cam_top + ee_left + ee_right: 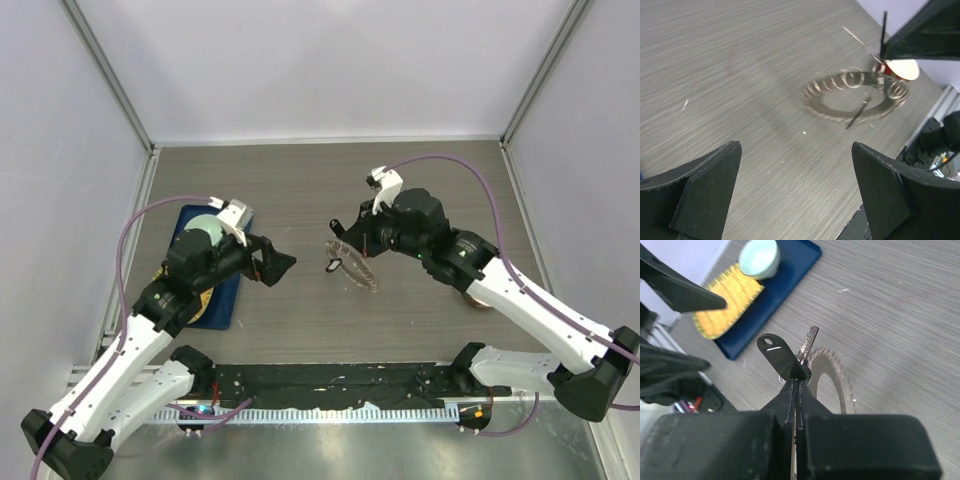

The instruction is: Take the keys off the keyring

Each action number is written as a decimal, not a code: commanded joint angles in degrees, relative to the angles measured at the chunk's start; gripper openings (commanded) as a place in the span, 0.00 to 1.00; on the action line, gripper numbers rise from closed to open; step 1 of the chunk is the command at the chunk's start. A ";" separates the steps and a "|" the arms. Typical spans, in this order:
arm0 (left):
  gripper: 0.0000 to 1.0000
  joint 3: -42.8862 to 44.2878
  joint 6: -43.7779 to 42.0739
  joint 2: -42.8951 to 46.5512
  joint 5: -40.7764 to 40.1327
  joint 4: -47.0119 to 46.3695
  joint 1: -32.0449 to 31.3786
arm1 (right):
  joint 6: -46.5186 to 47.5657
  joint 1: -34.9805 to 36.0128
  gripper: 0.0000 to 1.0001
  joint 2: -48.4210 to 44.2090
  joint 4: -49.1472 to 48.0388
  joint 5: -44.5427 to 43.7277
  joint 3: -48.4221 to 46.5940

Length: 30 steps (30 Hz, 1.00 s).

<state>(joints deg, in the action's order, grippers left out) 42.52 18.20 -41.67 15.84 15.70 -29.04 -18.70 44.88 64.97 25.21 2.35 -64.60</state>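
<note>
Top external view: I read the grey surface (300, 190) with both arms reaching over its middle, the right arm (520, 295) from the right and the left arm (150, 325) from the left. The keyring (360, 274) sits between them, just right of the left jaws and under the tip of the right jaws. It is tilted, with at least one edge raised; I cannot tell whether it is wholly clear of the surface.

The right jaws are pressed together, clamped on the black head of the keys (774, 350) at the ring's left edge. The key's black head sticks out at an angle to the right jaws and points past the left arm, with a silver blade (810, 340) beside the head. The left jaws stand wide apart and empty, facing the ring, near it but not touching.

My judgement is that the next move turns on that gap. The left arm is free and should take hold before the right lets go.
</note>
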 commanded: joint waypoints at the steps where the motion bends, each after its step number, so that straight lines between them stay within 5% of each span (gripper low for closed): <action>1: 0.98 2.83 -3.60 -1.04 3.41 -8.75 -4.36 | -7.84 0.12 0.01 -3.96 -5.78 4.42 -3.34; 13: 0.99 4.15 -13.27 -2.81 13.33 -14.74 -5.42 | -4.86 0.20 0.01 -8.36 -9.39 15.13 -3.08; 30: 0.90 7.84 -21.80 -2.18 20.73 -8.67 -5.42 | 1.21 0.20 0.01 -11.71 -9.39 23.05 -3.08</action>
<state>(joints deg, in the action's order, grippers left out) 48.40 -2.04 -43.16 33.85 8.01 -34.28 -19.11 44.88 54.98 20.62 23.09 -65.39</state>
